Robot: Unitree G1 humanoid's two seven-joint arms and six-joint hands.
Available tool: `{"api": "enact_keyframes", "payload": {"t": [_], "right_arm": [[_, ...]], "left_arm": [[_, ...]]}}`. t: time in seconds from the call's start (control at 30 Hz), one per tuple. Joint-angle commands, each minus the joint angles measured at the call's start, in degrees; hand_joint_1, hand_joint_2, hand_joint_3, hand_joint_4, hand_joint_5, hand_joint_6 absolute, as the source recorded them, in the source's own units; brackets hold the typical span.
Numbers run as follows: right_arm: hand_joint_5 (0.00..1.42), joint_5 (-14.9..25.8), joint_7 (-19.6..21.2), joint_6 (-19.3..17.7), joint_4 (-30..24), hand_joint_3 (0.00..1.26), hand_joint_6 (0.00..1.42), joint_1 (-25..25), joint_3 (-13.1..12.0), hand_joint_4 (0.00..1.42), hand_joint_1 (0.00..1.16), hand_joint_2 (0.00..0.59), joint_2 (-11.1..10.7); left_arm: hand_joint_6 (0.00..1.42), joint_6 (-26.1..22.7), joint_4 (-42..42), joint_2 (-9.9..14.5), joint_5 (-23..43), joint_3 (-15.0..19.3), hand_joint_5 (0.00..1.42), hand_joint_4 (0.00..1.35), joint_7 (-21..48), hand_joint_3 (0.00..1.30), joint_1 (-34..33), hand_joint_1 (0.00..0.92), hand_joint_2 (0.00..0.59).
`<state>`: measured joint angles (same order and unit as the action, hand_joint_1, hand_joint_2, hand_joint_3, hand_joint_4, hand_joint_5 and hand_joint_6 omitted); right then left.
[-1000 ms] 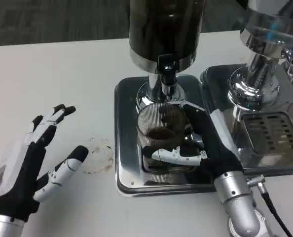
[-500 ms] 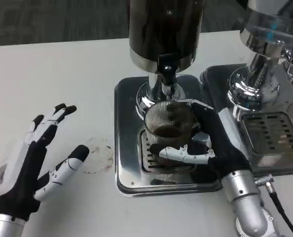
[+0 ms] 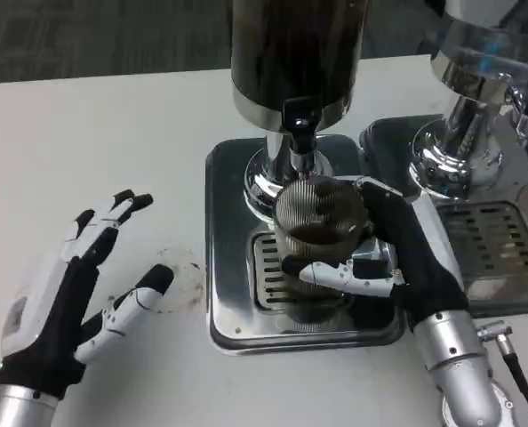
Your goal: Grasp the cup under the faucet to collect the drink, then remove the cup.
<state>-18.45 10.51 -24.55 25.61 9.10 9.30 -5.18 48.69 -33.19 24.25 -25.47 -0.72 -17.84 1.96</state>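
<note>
The right hand point(image 3: 384, 258) gripped the ribbed clear glass cup point(image 3: 315, 245) at frame centre, under the black faucet point(image 3: 300, 120), above the steel drip tray point(image 3: 237, 302). Removing the cup seemed next, calling for steadiness. The left hand point(image 3: 68, 298) was held open above the white desk point(image 3: 95, 133).

One camera only, head view. It is mounted high on the robot and looks steeply down at the white table point(image 3: 113, 116); the far table edge and dark floor run across the top left of the frame. Framing is close: the dispenser point(image 3: 298, 53) at top centre is cut off by the upper edge, and a second machine point(image 3: 486, 98) is clipped at the upper right. The drip tray point(image 3: 228, 267) sits centre frame. Left hand point(image 3: 64, 294) enters from the lower left corner, right hand point(image 3: 397, 258) from the lower right, both forearms cropped by the bottom edge.
</note>
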Motion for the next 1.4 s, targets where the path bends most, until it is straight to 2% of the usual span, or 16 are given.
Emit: {"api": "enact_keyframes", "payload": {"t": [0.03, 0.77, 1.17, 1.4], "right_arm": [[0.67, 0.9, -0.5, 0.4, -4.3, 0.67, 0.79, -1.4, -0.5, 0.7, 1.0, 0.116, 0.3], [0.69, 0.1, -0.9, 3.5, -16.4, 0.67, 0.84, -10.2, -1.7, 0.71, 1.0, 0.111, -0.7], [0.71, -0.2, -1.7, 4.0, -21.6, 0.68, 0.86, -13.7, -0.8, 0.73, 1.0, 0.108, -0.9], [0.71, -0.2, -3.3, 4.3, -24.6, 0.69, 0.87, -15.6, -0.2, 0.73, 1.0, 0.108, -1.4]], "left_arm": [[0.0, 0.3, -1.0, 0.0, -0.3, -0.4, 0.14, 0.02, -0.5, 0.19, -0.5, 0.0, 0.18], [0.0, 2.3, -4.6, 0.9, -0.6, -2.0, 0.14, 0.01, -0.3, 0.19, -3.7, 0.0, 0.185], [0.0, 2.1, -4.5, 3.1, -1.7, -3.4, 0.11, 0.0, 0.8, 0.19, -5.3, 0.0, 0.186], [0.0, 0.9, -1.2, 4.7, -3.6, -3.4, 0.08, 0.0, 0.9, 0.17, -3.6, 0.0, 0.188]]}}
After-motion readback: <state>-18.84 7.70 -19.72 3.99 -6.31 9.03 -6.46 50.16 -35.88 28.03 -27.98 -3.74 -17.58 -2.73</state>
